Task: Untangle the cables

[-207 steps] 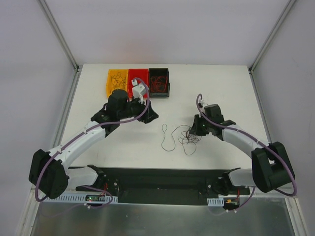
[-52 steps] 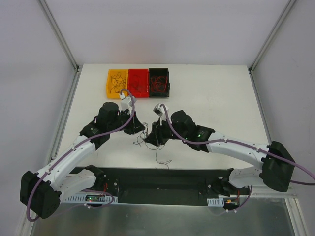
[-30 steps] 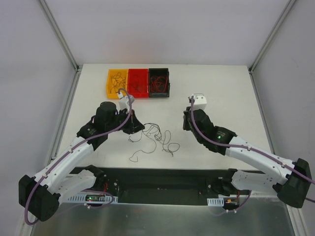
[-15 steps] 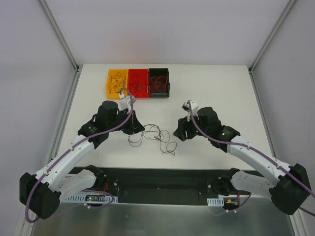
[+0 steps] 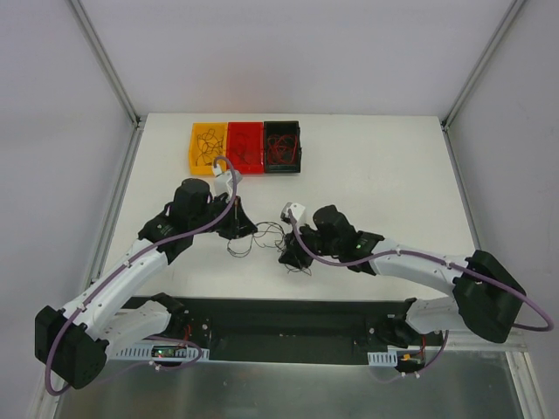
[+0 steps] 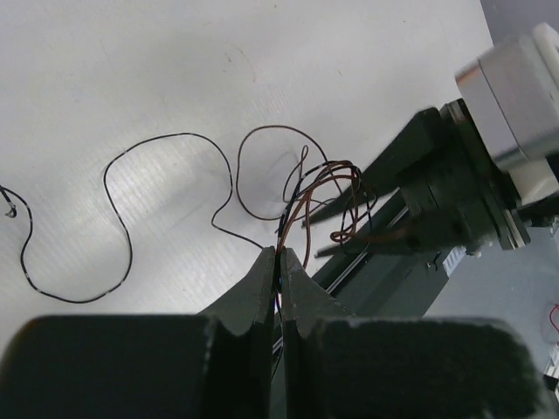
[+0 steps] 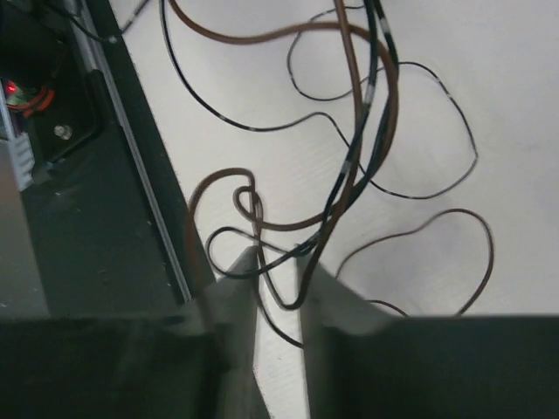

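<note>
The left pincer (image 6: 278, 255) is pressed together and pinches a small bundle of the cables (image 6: 306, 188), hair-thin curly wires of brown and black colour. The right pincer (image 7: 278, 284) stands spread, with some strands passing through its gap, and it grips nothing that I can see.

In the top view the tangle lies between the two pincers, toward 7 o'clock from the middle of the white counter (image 5: 393, 175) and near the black strip (image 5: 288, 319) at its 6 o'clock edge.

What could go wrong, in my judgement:
- The left pincer holds more than one strand, so a pull may tighten the knot and not open it.
- Several strands cross the gap of the right pincer. If it closes here, it may catch two or three together.
- The wires are very thin, so one may slip out of closed fingers.
- A strand dragged toward 6 o'clock may fall over the edge onto the black strip.

Count:
- Two pincers.
- At least two brown and two black strands. They overlap, so I cannot give the exact number.
- Three bins toward 11 o'clock: a yellow plastic bin (image 5: 208, 148), a red plastic bin (image 5: 245, 147) and a black plastic bin (image 5: 282, 145), each with thin wires inside.
</note>
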